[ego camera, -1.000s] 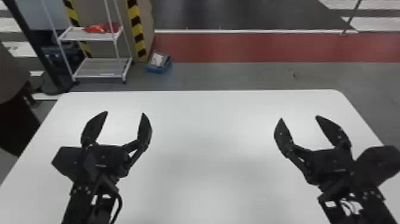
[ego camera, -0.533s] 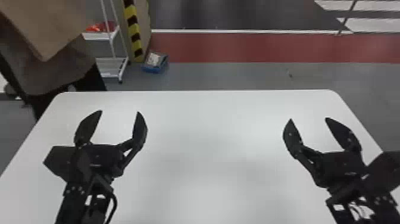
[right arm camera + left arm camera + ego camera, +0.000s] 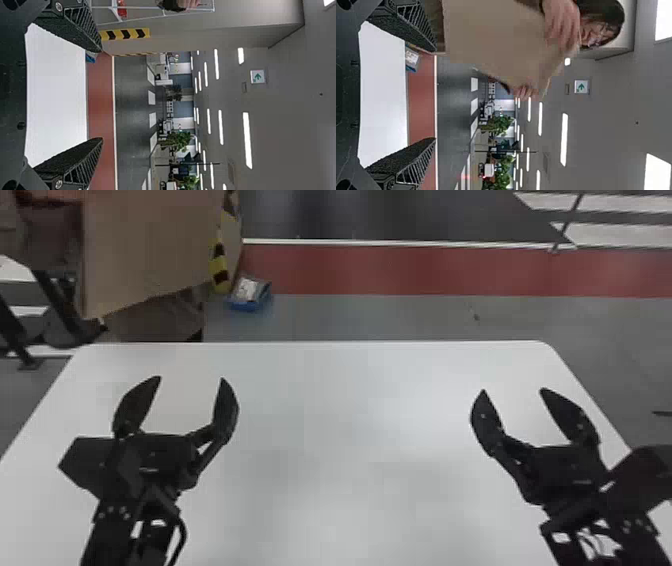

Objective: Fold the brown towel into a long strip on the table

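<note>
My left gripper point(image 3: 191, 378) is open over the left part of the white table point(image 3: 350, 470), with nothing between its fingers. Over the table's right part my right gripper point(image 3: 513, 390) also stands open and holds nothing. Beyond the table's back left edge hangs the brown towel point(image 3: 150, 245), spread out in the air. In the left wrist view a person's hands point(image 3: 562, 23) hold the towel point(image 3: 494, 31) up, past the open left gripper point(image 3: 435, 95). The right wrist view has the right gripper point(image 3: 102, 95) with its fingers wide apart and the gap bare.
A blue box point(image 3: 247, 297) lies on the floor behind the table, beside a yellow and black striped post point(image 3: 220, 265). Black stand legs point(image 3: 60, 305) are at the back left. The table's rounded corner point(image 3: 542, 344) is at the back right.
The towel has come in from the left with the person and moved right behind the table. My left gripper has stayed where it was, my right one has shifted slightly right; both were open before.
</note>
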Controlling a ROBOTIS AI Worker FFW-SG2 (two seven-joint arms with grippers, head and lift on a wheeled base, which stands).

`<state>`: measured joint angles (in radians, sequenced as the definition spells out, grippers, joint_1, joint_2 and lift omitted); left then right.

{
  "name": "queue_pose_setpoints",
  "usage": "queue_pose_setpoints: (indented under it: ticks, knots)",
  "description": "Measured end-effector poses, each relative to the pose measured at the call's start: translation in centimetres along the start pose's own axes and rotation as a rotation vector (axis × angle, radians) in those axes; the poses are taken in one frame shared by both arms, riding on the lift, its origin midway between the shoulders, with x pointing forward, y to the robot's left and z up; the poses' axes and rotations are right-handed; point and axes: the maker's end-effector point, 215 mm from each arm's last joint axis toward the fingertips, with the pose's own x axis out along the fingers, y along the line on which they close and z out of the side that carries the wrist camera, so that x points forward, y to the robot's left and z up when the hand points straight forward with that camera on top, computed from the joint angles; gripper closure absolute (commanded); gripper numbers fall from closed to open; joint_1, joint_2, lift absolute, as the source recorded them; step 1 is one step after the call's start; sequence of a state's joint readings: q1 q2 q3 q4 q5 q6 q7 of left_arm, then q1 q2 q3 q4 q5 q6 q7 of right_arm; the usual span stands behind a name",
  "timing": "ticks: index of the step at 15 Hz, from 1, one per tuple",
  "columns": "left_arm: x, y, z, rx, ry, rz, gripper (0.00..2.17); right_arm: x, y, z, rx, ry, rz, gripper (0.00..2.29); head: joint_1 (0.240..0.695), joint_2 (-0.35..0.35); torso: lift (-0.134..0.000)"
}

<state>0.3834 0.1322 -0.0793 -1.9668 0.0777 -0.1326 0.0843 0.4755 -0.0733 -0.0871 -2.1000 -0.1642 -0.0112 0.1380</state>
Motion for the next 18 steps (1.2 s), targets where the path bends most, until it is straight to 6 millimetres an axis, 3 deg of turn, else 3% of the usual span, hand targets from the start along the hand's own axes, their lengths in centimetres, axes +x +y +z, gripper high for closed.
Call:
queue_pose_setpoints:
  ticks: [18]
  knots:
    - [-0.94, -0.56, 0.23, 0.014, 0.005, -0.011, 0.08, -0.05, 0.10, -0.14, -0.004, 0.022, 0.005, 0.09, 0.695, -0.046, -0.116]
